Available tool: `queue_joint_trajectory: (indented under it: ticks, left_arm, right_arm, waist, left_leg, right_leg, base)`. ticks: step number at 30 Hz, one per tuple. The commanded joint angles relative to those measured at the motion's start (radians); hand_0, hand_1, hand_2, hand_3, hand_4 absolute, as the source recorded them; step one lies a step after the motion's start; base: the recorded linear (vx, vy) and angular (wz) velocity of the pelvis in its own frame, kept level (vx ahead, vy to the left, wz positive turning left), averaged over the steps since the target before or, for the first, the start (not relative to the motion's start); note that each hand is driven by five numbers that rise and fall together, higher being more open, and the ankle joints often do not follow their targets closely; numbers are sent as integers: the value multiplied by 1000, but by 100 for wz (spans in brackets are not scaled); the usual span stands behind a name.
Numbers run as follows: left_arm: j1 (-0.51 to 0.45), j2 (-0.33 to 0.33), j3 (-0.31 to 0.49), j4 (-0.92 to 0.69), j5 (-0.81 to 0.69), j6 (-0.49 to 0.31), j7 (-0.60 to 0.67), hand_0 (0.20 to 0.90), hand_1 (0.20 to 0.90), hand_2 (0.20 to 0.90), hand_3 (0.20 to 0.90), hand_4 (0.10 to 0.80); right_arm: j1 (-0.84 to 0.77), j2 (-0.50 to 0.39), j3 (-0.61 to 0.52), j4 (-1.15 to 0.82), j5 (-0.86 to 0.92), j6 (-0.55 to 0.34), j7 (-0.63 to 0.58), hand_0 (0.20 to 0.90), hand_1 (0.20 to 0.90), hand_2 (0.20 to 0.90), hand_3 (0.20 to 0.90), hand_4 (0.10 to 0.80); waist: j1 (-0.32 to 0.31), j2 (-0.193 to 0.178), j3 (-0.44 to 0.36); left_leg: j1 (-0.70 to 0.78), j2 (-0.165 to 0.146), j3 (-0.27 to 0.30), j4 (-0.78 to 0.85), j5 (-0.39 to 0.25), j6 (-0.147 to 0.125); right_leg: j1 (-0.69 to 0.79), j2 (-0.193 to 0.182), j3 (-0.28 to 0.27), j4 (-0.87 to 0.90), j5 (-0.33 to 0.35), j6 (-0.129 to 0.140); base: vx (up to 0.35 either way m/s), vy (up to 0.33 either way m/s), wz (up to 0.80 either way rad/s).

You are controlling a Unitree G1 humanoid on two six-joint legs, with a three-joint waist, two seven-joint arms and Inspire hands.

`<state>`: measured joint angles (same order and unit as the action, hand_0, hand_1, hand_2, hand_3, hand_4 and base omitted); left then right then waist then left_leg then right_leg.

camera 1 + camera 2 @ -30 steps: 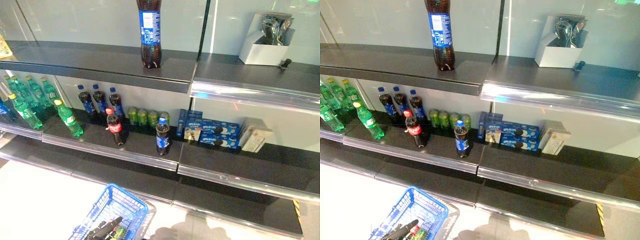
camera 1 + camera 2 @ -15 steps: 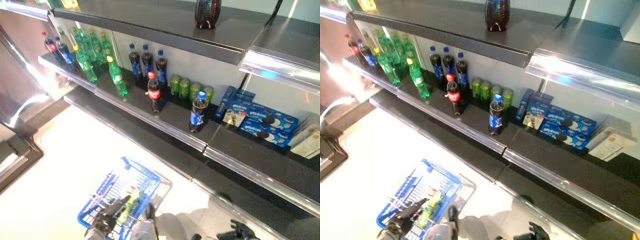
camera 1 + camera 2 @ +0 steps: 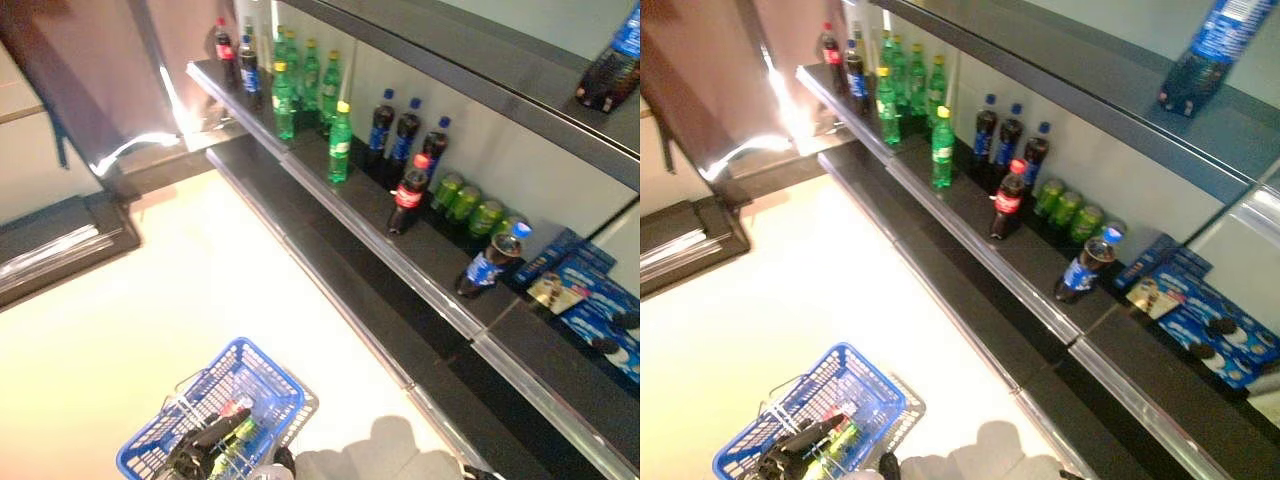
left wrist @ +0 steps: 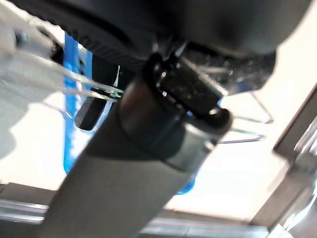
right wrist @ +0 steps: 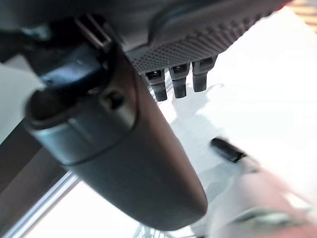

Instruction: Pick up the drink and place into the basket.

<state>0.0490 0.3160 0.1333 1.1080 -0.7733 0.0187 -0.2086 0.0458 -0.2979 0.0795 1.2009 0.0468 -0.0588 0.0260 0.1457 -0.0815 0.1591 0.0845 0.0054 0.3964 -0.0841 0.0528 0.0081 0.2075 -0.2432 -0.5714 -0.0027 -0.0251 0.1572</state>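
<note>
Left hand curled round the handle of the blue basket — a green-labelled drink seemingly inside already. Right hand relaxed, holding nothing. Risk: basket swinging on the turn. Versus earlier — shelf now further right, from camera motion.

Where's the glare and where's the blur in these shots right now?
Left eye view: bright glare on the glossy panel beyond the green bottles; the floor looks washed out. Right eye view: the large cola bottle on the upper shelf is smeared. Left wrist view: basket wires are soft. Right wrist view: the lower corner is a pale blur.
</note>
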Motion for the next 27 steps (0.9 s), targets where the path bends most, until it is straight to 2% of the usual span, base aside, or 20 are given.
queue_joint_trajectory:
  ticks: [1,2,4,6,7,8,9,11,12,13,14,15,16,17,19,22,23,25,26,27]
  left_arm:
    - [-37,-18,-68,-152,3,-49,-139,300,300,300,200,100]
    - [-37,-18,-73,-157,5,-47,-141,300,300,300,200,100]
    - [-44,-24,-109,-196,0,-38,-133,300,300,300,200,100]
    - [-44,-24,-112,-199,-1,-38,-133,300,300,300,200,100]
    - [-59,-26,-141,-209,15,-29,-148,300,300,300,200,100]
    - [-62,-28,-151,-211,28,-26,-155,300,300,300,200,100]
    - [-76,-38,-193,-196,29,-36,-167,300,300,300,200,100]
    - [-84,-42,-219,-183,33,-42,-183,300,300,300,200,100]
    - [-87,-43,-225,-182,34,-42,-186,300,300,300,200,100]
    - [-97,-45,-240,-183,32,-41,-185,300,300,300,200,100]
    - [-99,-44,-241,-183,29,-41,-184,300,300,300,200,100]
    - [-113,-43,-258,-169,19,-46,-189,300,300,300,200,100]
    - [-117,-44,-265,-163,22,-47,-194,300,300,300,200,100]
    - [-128,-52,-279,-147,23,-53,-204,300,300,300,200,100]
    - [-131,-56,-291,-144,21,-55,-209,300,300,300,200,100]
    - [-133,-59,-310,-132,34,-55,-247,300,300,300,200,100]
    - [-136,-67,-303,-132,38,-47,-246,300,300,300,200,100]
    - [-141,-70,-293,-127,40,-41,-244,300,300,300,200,100]
    - [-142,-72,-288,-124,44,-42,-246,300,300,300,200,100]
    - [-140,-73,-284,-128,43,-45,-238,300,300,300,200,100]
  right_arm:
    - [-53,-52,17,-14,1,-11,3,900,900,900,900,800]
    - [-55,-51,16,-15,1,-9,2,900,900,900,900,800]
    - [-60,-45,9,-15,-1,-8,-3,900,900,900,900,800]
    - [-60,-45,8,-15,-4,-9,-3,900,900,900,900,800]
    - [-53,-39,3,-11,5,-16,-18,900,900,900,900,800]
    - [-50,-39,0,-10,16,-12,-23,900,900,900,900,800]
    - [-44,-40,-1,12,45,-24,-30,900,900,900,900,800]
    - [-32,-39,1,21,67,-39,-30,900,900,900,900,800]
    - [-28,-40,1,22,67,-43,-27,900,900,900,900,800]
    - [-22,-35,7,20,58,-46,-29,900,900,900,900,800]
    - [-22,-34,7,20,54,-44,-29,900,900,900,900,800]
    - [-17,-30,10,27,48,-38,-34,900,900,900,900,800]
    - [-14,-29,10,33,52,-39,-36,900,900,900,900,800]
    - [-5,-27,9,57,51,-53,-40,900,900,900,900,800]
    - [2,-24,6,70,49,-62,-46,900,900,900,900,800]
    - [2,-26,7,81,76,-47,-62,900,900,900,900,800]
    - [-6,-29,14,81,84,-39,-66,900,900,900,900,800]
    - [-10,-32,20,76,87,-33,-70,900,900,900,900,800]
    - [-13,-32,27,71,87,-33,-72,900,900,900,900,800]
    - [-18,-34,37,57,82,-35,-64,900,900,900,900,800]
  waist:
    - [31,37,-36]
    - [32,36,-37]
    - [33,36,-37]
    - [33,35,-37]
    - [16,56,-27]
    - [5,67,-22]
    - [-34,74,-5]
    - [-61,68,4]
    - [-69,64,7]
    - [-93,45,18]
    - [-97,44,21]
    - [-123,25,23]
    - [-136,18,22]
    - [-164,18,22]
    - [-184,22,24]
    - [-211,22,20]
    - [-213,20,7]
    - [-214,23,-10]
    - [-213,25,-24]
    - [-207,28,-36]
  left_leg:
    - [-7,-11,-85,-2,-49,-39]
    - [-7,-14,-89,-2,-51,-35]
    - [-3,-38,-118,-1,-62,-4]
    - [-3,-42,-119,-1,-63,-1]
    - [-8,-60,-155,8,-56,40]
    - [-7,-61,-178,19,-57,49]
    - [7,-66,-251,40,-75,60]
    - [22,-77,-298,47,-89,61]
    - [29,-81,-314,48,-95,60]
    - [58,-97,-343,44,-114,51]
    - [63,-98,-347,42,-117,49]
    - [73,-114,-378,56,-134,37]
    - [77,-123,-404,63,-142,37]
    - [87,-135,-453,83,-162,40]
    - [97,-141,-486,103,-180,44]
    - [120,-162,-562,131,-220,62]
    - [134,-164,-584,137,-234,55]
    - [155,-151,-590,138,-245,43]
    - [158,-132,-577,164,-228,22]
    - [140,-110,-557,234,-163,-5]
  right_leg:
    - [-45,43,11,47,50,18]
    - [-48,37,14,57,56,21]
    - [-92,-28,54,192,138,53]
    - [-99,-35,59,205,143,57]
    - [-187,-83,141,408,224,54]
    - [-222,-67,219,504,216,41]
    - [-299,9,322,557,197,15]
    - [-342,49,356,523,195,4]
    - [-353,56,361,501,194,3]
    - [-372,63,374,372,217,18]
    - [-371,66,374,358,218,21]
    - [-382,127,397,208,191,29]
    - [-397,148,435,141,196,30]
    - [-426,190,489,70,209,30]
    - [-472,214,512,59,218,31]
    - [-479,247,606,52,232,2]
    - [-464,252,615,75,236,-16]
    - [-451,256,601,88,223,-33]
    - [-426,258,587,80,205,-51]
    - [-391,268,580,62,185,-68]
  base:
    - [31,206,8]
    - [43,265,20]
    - [46,223,36]
    - [16,163,43]
    - [18,259,32]
    - [105,299,88]
    - [124,101,120]
    - [179,16,125]
    - [320,-83,128]
    - [264,-89,124]
    - [434,-174,113]
    - [331,-140,74]
    - [510,-184,99]
    - [366,-109,87]
    - [422,-103,108]
    - [426,-145,101]
    - [332,-194,111]
    - [279,-206,91]
    - [261,-263,94]
    - [243,-269,76]
